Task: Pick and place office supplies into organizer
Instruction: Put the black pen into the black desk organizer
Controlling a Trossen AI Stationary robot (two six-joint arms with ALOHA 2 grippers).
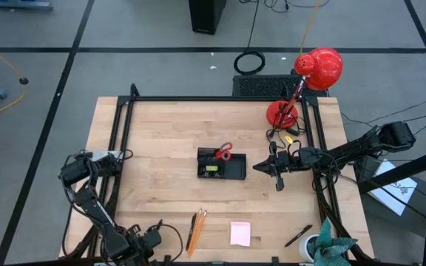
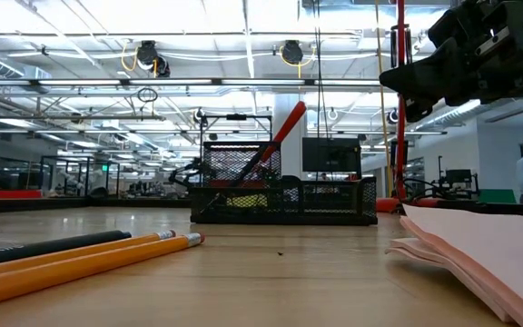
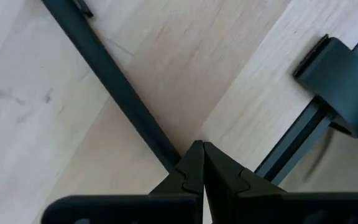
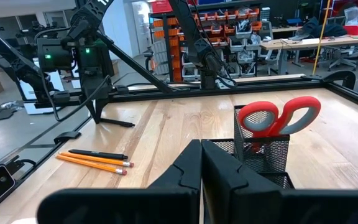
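Organizer [image 1: 222,168] sits mid-table, scissors [image 1: 223,154] standing handles-up in its taller section (a small yellow item lies in a low compartment). Right gripper [image 1: 276,168] hovers just beside the organizer's right end, fingers clenched together, holding nothing. Near the front edge lie two pencils [image 1: 196,230] beside a dark pen [image 1: 191,229], the pink pad [image 1: 239,233] and another pen [image 1: 298,236]. Left gripper [image 3: 202,163] is parked at the front-left corner, clenched, empty. Red lamp [image 1: 309,81] stands rear right.
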